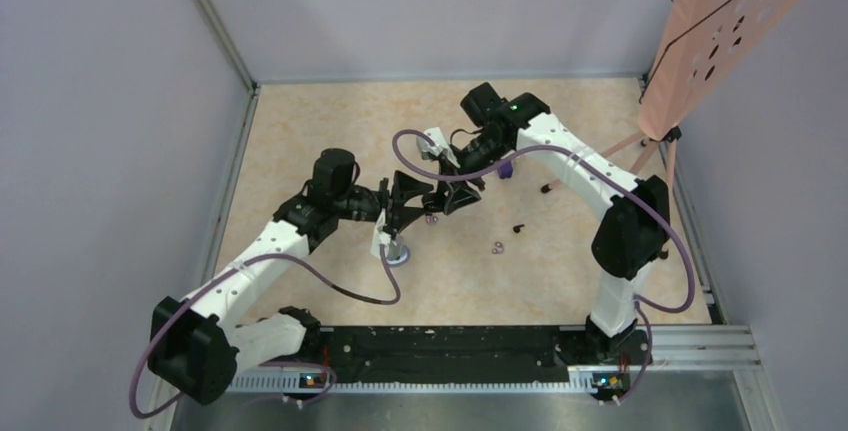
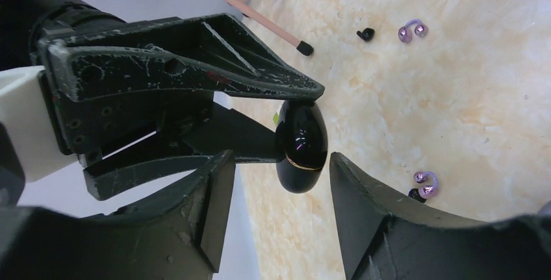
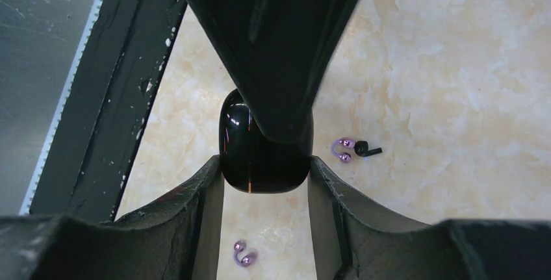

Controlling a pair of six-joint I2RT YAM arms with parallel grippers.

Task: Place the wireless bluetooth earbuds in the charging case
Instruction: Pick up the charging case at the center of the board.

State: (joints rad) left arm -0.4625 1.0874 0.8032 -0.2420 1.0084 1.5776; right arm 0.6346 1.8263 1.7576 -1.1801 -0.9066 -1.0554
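Clamping the seemingly closed charging case [image 3: 240, 143], the right gripper [image 3: 265, 166] holds it. The left gripper [image 2: 281, 156] straddles the case, but its grip is unclear. The earbuds [image 1: 498, 246] lie loose near the case, none inserted yet.

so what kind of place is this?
Likely an enclosed robot test cell in a lab: plain grey walls box in a marbled beige tabletop, the left arm and right arm sit on a black rail at its near edge, and a pink perforated board stands at the right.
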